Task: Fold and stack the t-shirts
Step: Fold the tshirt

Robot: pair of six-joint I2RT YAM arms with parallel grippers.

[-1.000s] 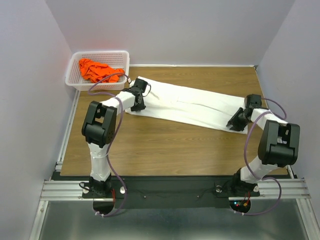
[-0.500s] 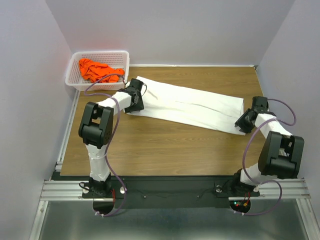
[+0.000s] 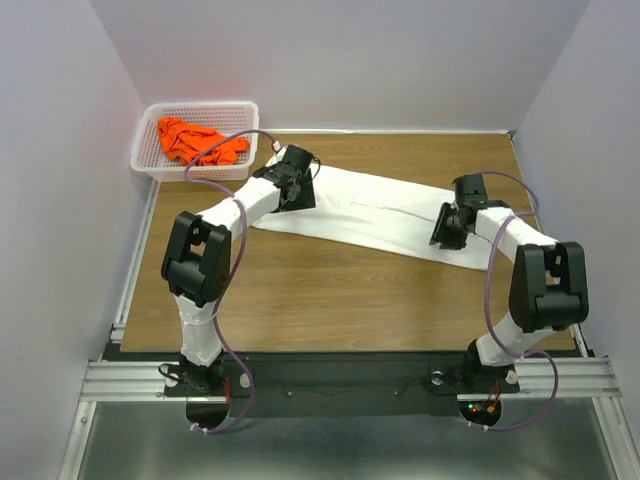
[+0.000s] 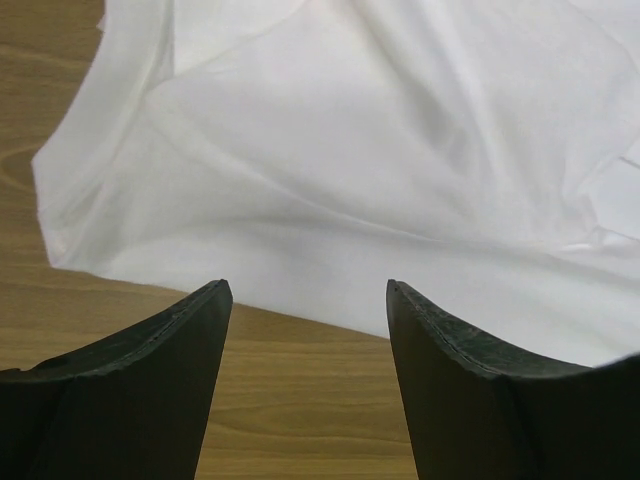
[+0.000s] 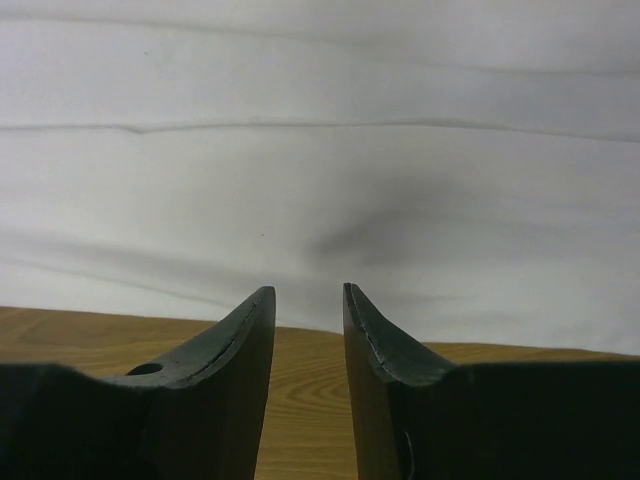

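Wooden table, white t-shirt laid flat, orange t-shirt in basket

No legible text or signs

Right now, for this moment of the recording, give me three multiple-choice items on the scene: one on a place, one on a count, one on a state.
1. Where is the orange t-shirt?
A) in the white basket
B) draped over an arm
C) hanging on the wall

2. How many t-shirts lie on the wooden table?
A) none
B) one
C) two

3. How is the left gripper?
A) shut on cloth
B) open, holding nothing
C) out of view

Answers:
1 A, it is bunched inside the basket at the far left corner.
2 B, only the white t-shirt lies there, as a long strip.
3 B, its wrist view shows the fingers apart with nothing between them.
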